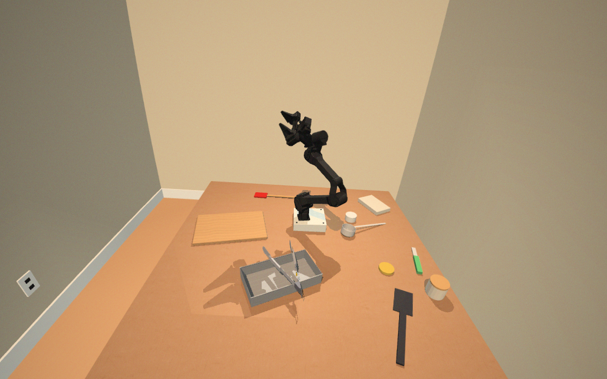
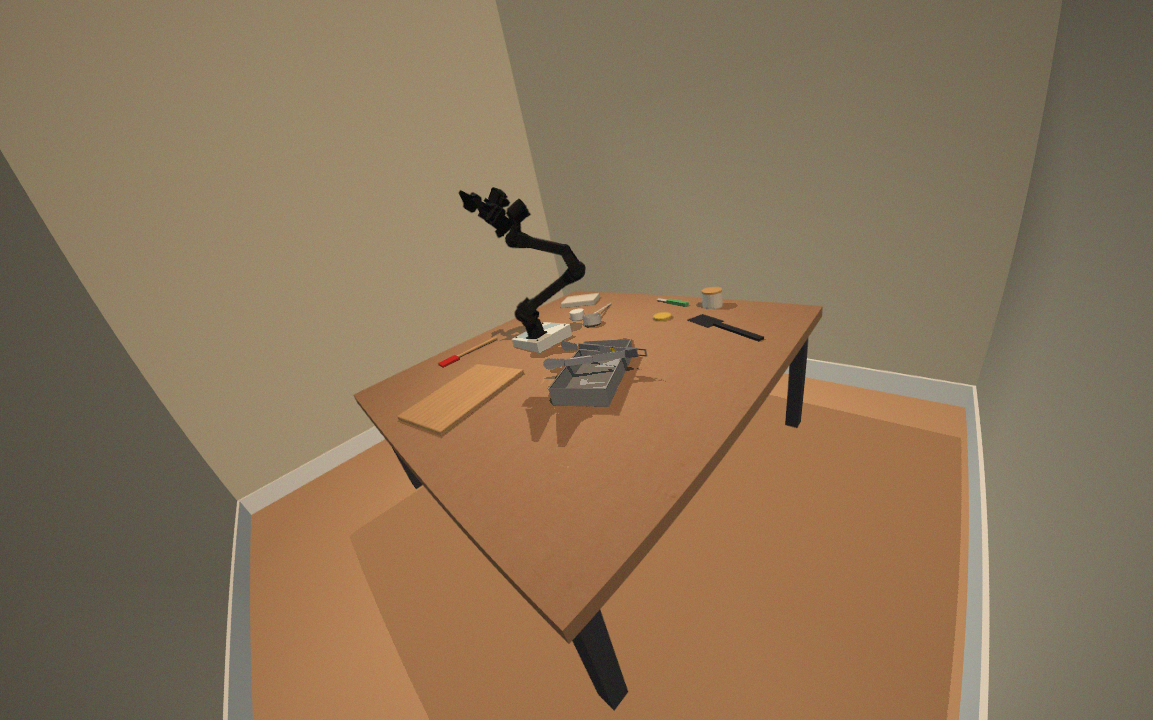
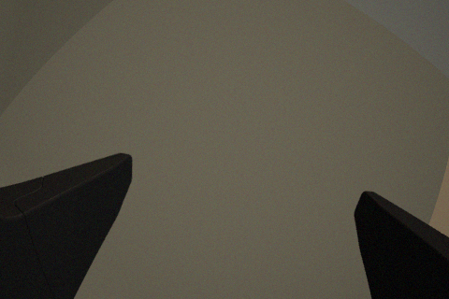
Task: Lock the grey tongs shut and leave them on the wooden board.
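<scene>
The grey tongs (image 1: 297, 284) (image 2: 553, 364) lie open across the roasting tin (image 1: 267, 297) (image 2: 576, 396). Their two arms spread over the tin's far wall towards the robot base, and the hinge end reaches over the near wall. The wooden board (image 1: 230, 228) (image 2: 464, 396) lies flat on the table, with nothing on it. My gripper (image 1: 280, 117) (image 2: 462, 194) (image 3: 250, 189) is open and empty, raised high above the table, far from the tongs. The wrist view shows only its two fingers and the walls.
The robot base (image 1: 309, 223) is behind the tin. A red-headed spatula (image 1: 260, 195) lies behind the board. To the right are a measuring cup (image 1: 348, 230), a yellow disc (image 1: 386, 268), a green-handled knife (image 1: 417, 264), a lidded jar (image 1: 437, 288) and a black spatula (image 1: 402, 302).
</scene>
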`<state>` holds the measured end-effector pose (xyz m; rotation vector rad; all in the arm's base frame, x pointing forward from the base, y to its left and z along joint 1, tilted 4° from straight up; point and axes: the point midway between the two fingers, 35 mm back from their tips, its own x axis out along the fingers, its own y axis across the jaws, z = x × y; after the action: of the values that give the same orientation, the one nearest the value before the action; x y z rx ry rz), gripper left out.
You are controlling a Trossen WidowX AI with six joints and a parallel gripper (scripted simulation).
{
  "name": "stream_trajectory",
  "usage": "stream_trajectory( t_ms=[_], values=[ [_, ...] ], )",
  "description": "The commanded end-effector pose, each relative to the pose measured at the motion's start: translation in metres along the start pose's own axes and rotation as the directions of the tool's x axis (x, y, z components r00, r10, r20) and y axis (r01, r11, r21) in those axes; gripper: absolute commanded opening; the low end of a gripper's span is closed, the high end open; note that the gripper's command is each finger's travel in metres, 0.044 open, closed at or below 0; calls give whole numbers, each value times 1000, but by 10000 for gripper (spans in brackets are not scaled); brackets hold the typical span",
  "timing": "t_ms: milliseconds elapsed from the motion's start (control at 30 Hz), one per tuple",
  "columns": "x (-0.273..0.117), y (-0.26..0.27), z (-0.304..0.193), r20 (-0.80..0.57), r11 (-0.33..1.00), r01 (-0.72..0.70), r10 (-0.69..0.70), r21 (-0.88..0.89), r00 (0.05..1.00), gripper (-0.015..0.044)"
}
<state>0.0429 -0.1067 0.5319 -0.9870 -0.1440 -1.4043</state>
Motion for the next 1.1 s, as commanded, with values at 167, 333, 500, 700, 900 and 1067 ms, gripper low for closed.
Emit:
stream_trajectory(
  t_ms=[167,333,500,700,900,1067],
  values=[
    [5,-8,-8,-2,997,-7,7,74,1000,440],
    [15,-19,-25,-16,974,-11,15,226,1000,440],
    [32,-23,-51,-49,937,-28,48,348,998,440],
    [61,-12,-87,-104,859,-63,134,509,985,440],
    [99,27,-133,-206,767,-97,288,634,935,440],
    [120,81,-163,-270,682,-122,440,721,857,440]
  ],
)
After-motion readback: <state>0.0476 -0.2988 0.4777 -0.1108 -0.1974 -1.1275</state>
